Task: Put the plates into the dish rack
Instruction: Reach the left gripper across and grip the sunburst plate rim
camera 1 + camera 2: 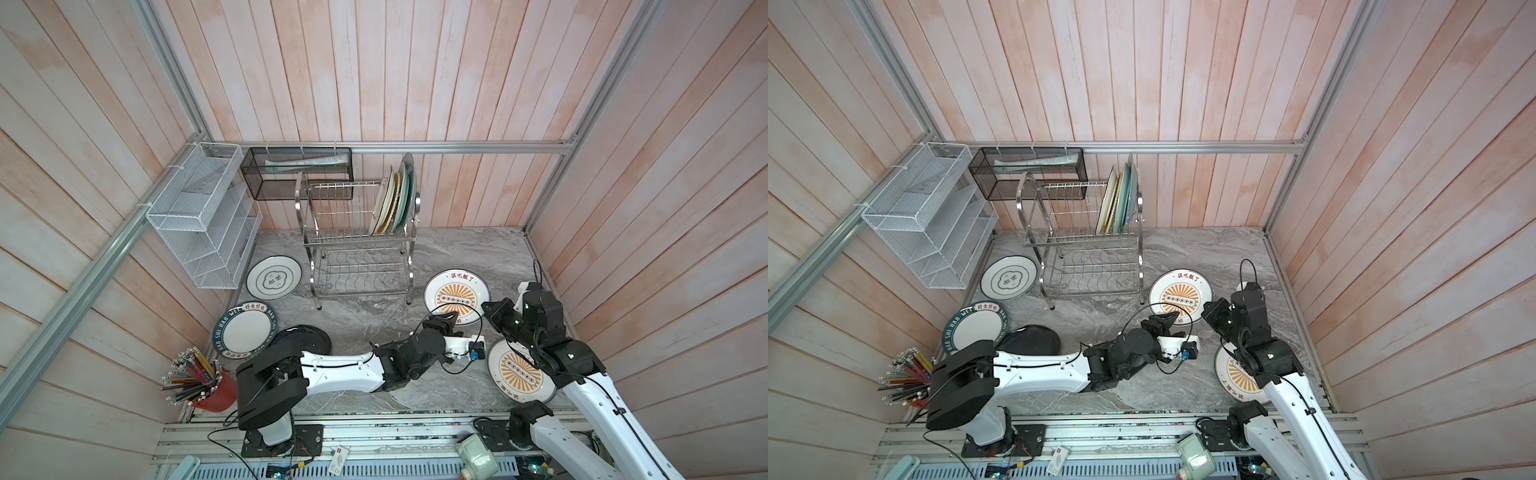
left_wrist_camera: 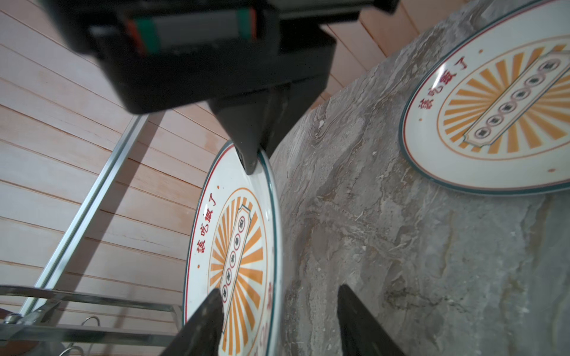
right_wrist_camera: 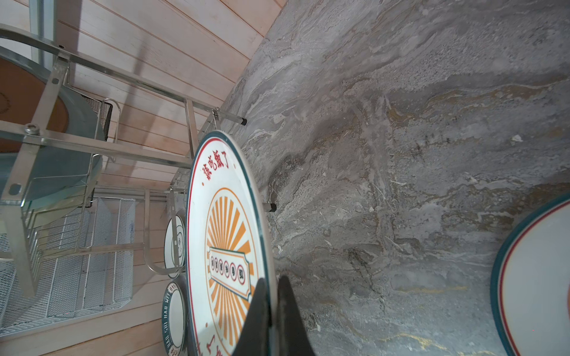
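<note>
Pinching the rim of the sunburst plate [image 3: 228, 234]: right gripper [image 3: 271, 282], fingers pressed together on it (clearest in the right wrist view). Left gripper [image 2: 279, 289] is spread, straddling another part of that rim with a gap on the table side. The plate is held up above the table [image 1: 361, 316] in front of the dish rack [image 1: 357, 249], toward its right end. Other plates [image 1: 395, 199] stand upright in the rack's top tier, right end. A second sunburst plate [image 1: 513, 374] lies by the right arm.

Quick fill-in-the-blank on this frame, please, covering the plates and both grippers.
The dish rack holds plates only on its ____ tier.
The right gripper is ____ on the far sunburst plate's rim.
The left gripper's fingers stand ____ around that same rim.
Missing words: upper; shut; open.
</note>
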{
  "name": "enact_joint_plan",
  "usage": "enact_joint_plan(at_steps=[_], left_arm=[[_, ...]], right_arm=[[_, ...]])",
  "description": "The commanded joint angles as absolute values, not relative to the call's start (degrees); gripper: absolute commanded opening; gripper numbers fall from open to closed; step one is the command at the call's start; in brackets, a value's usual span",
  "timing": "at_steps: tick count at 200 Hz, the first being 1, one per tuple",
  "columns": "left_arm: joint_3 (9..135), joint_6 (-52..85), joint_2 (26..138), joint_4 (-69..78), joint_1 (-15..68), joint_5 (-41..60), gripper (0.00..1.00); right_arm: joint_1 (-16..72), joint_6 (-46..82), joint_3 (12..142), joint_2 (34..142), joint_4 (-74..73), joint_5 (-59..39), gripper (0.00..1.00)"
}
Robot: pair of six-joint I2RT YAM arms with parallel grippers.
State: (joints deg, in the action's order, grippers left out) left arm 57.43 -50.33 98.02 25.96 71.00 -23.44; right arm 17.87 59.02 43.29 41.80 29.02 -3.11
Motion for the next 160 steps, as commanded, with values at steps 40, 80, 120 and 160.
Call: enact_joint_plan(at_steps=[40,80,120,160], left_arm=[[62.65,-53.01,103.79,30.36,70.73,-33.28,0.15],[62.17,-52.82,101.26,29.78,71.36,-34.24,0.00],[57.08,-46.63,91.41,22.30,72.55,-26.72,0.00],[50.97,-37.21,79.23,12.75,72.90,-24.48,0.00]], right_arm=[[18.62,60.80,43.25,39.23,29.32,-4.39,0.00],[19.31,59.94,42.80,38.24,27.95,-5.63,0.00],[19.32,54.95,43.32,37.53,23.90,-8.35,0.47],[19.34,45.24,46.44,37.36,21.96,-5.67,0.80]])
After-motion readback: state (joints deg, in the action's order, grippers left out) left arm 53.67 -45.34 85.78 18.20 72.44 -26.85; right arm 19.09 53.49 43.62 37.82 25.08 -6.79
